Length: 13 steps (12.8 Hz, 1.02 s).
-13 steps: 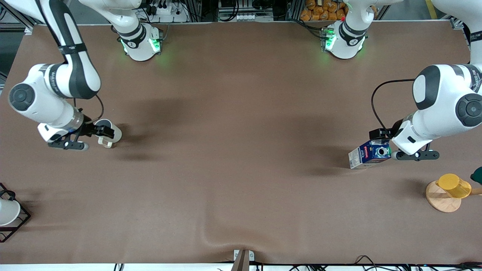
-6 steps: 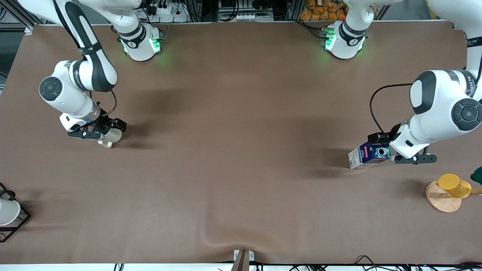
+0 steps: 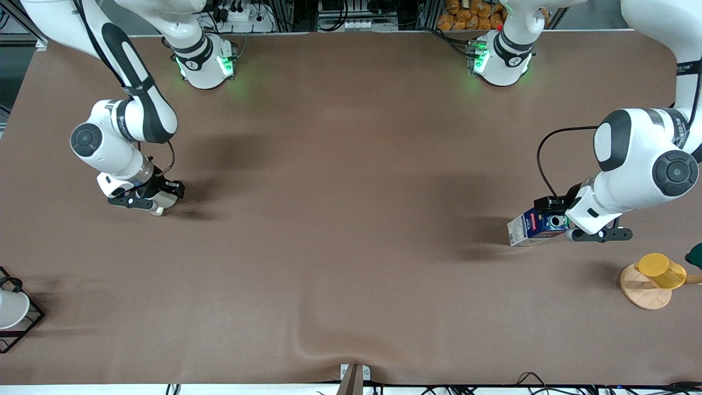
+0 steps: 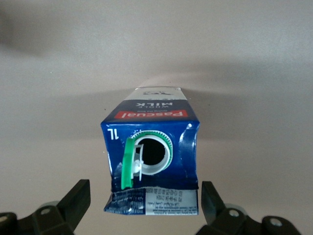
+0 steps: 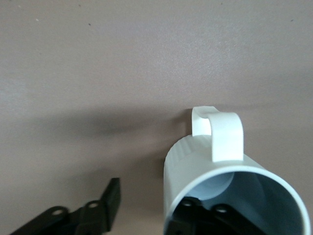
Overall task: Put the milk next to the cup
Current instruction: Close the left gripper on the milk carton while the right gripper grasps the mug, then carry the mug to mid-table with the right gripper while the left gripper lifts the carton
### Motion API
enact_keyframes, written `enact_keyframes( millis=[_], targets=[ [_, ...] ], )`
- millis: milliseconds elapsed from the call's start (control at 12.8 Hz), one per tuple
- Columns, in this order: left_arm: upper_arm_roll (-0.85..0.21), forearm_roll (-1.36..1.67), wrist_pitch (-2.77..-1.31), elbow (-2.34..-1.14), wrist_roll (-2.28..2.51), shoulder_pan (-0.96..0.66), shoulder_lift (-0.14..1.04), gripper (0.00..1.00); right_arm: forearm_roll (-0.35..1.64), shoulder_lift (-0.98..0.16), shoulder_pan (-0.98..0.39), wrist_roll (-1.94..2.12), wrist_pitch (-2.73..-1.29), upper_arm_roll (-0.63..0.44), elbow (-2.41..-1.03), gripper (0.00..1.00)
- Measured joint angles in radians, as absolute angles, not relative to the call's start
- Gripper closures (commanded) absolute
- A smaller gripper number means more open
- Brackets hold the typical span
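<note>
The milk [image 3: 535, 226], a dark blue carton with a red label and a green-rimmed cap, stands on the table at the left arm's end. My left gripper [image 3: 566, 220] is open over its top. In the left wrist view the carton [image 4: 151, 127] sits between the two black fingers [image 4: 73, 205], with a gap on each side of the left gripper [image 4: 146, 203]. The cream-white cup [image 3: 159, 208] stands at the right arm's end, mostly hidden under my right gripper [image 3: 153, 196]. In the right wrist view the right gripper [image 5: 151, 208] is closing and straddles the wall of the cup [image 5: 220, 166], one finger inside and one outside.
A yellow cup on a round wooden stand [image 3: 652, 277] is nearer the front camera than the milk. A white cup in a black wire rack [image 3: 12, 311] is at the table edge at the right arm's end. The brown cover has a fold [image 3: 323, 344] near the front edge.
My right gripper has moved over the cup and come down, one finger now inside it. My left gripper has sunk slightly around the carton's top. Milk and cup have not moved.
</note>
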State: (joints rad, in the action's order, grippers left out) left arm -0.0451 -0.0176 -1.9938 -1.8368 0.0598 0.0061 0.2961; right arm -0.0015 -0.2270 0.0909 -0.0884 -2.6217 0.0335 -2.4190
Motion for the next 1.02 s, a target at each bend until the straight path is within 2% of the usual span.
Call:
enact_keyframes(
  millis=[235, 392, 706, 1020],
  targets=[
    [-0.045, -0.018, -1.994, -1.837, 0.060, 0.006, 0.298, 0.00, -0.001, -0.227, 0.098, -0.089, -2.609, 0.030, -2.396, 1.00],
    [-0.045, -0.018, -1.994, -1.837, 0.060, 0.006, 0.298, 0.00, -0.002, -0.206, 0.098, -0.090, -2.549, 0.032, -2.362, 1.00],
    [-0.045, -0.018, -1.994, -1.838, 0.060, 0.006, 0.303, 0.09, 0.002, -0.157, 0.046, -0.121, -2.335, 0.056, -2.227, 1.00],
    [-0.046, -0.018, -1.995, -1.838, 0.060, 0.006, 0.314, 0.26, 0.004, -0.171, -0.157, -0.419, -2.143, 0.072, -2.031, 1.00]
  ],
)
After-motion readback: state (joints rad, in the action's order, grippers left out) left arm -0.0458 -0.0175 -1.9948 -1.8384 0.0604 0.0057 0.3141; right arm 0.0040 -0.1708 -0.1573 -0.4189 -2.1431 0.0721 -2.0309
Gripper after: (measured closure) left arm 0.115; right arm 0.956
